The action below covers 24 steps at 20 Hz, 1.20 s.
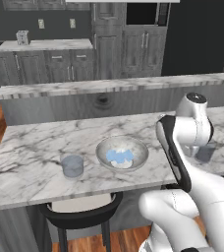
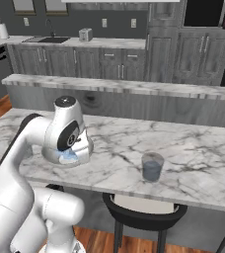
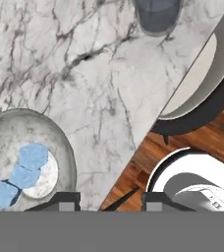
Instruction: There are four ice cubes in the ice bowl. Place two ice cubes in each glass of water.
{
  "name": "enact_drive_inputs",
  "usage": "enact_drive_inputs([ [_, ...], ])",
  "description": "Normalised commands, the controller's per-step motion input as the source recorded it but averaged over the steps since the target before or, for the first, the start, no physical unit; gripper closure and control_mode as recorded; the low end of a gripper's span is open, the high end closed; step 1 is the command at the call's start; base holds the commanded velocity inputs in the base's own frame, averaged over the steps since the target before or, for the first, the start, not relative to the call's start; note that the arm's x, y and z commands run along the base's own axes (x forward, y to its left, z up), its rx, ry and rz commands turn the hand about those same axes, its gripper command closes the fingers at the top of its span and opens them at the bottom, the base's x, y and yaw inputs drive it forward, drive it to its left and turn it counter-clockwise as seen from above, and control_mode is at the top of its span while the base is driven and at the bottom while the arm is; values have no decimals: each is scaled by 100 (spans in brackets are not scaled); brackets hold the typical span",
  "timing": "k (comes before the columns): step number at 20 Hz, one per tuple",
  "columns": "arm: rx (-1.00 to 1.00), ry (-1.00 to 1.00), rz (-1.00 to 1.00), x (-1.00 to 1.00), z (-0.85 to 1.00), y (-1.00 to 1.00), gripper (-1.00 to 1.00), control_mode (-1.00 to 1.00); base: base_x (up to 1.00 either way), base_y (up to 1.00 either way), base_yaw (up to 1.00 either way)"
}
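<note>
Marble counter (image 1: 35, 147), simulated kitchen. Ice bowl (image 1: 122, 153) sits near the counter's front edge in the left base view, ice cubes (image 1: 120, 157) heaped in its middle, pale blue, touching one another; exact count hard to read. One glass of water (image 1: 72, 166) stands at 9 o'clock from the bowl, well apart. A second glass (image 1: 205, 152) shows at 3 o'clock from the bowl, partly hidden behind the arm's upper link. Right base view: the arm's wrist housing covers most of the bowl, a sliver of blue cubes showing below it; the second glass (image 2: 152, 166) at 3 o'clock from there. Hand view: gripper (image 3: 109, 203) at 6 o'clock, its dark tips set apart with nothing between them, jaws part open, holding nothing. Bowl (image 3: 60, 142) at 8 o'clock with the cubes (image 3: 23, 173) inside; a glass (image 3: 158, 15) at 1 o'clock. A dark stool (image 1: 79, 214) sits under the counter edge, wood floor (image 3: 182, 133) beneath.
</note>
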Motion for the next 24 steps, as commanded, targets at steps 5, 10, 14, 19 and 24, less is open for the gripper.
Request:
enact_drive_inputs([
  [5, 0, 0, -38, -1, 26, -100, 100, -100, 0, 0, 0],
  [10, 0, 0, -16, 7, 0, -100, 100, -100, 0, 0, 0],
  [14, 1, 0, -1, 29, 0, -89, 100, -100, 0, 0, 0],
  [19, 0, 5, 0, 57, 0, -53, 100, -100, 0, 0, 0],
  [24, 0, 3, 0, 51, 0, -51, 100, -100, 0, 0, 0],
])
